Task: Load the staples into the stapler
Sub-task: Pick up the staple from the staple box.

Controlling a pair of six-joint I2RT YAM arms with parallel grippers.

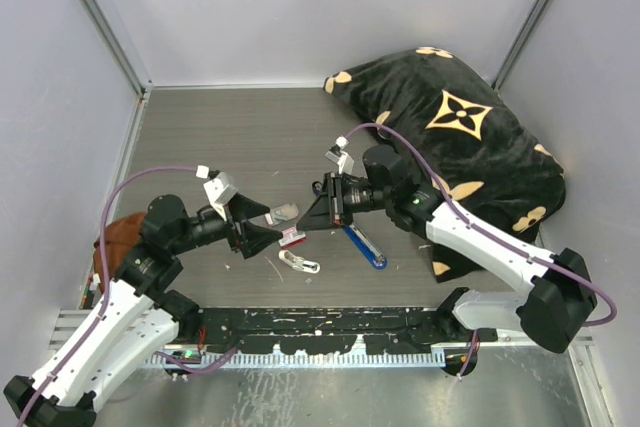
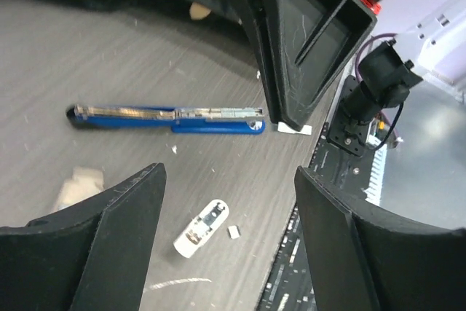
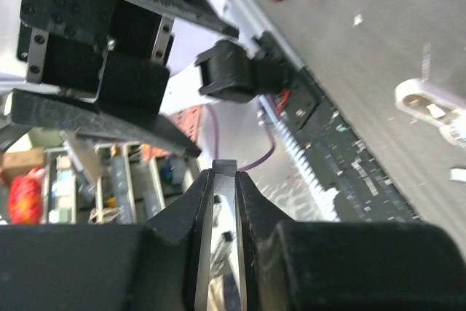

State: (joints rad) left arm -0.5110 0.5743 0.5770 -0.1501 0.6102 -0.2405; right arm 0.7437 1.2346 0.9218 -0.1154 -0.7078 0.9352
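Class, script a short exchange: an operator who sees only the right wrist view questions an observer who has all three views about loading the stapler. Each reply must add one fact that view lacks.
Operator: I see the staples clamped in the right gripper. Where is the stapler?
Observer: The stapler lies on the table, back from your fingertips, beside the right arm on the side nearer the bases.
Operator: Is it ready to load?
Observer: The left wrist view shows its silver channel exposed, facing up.
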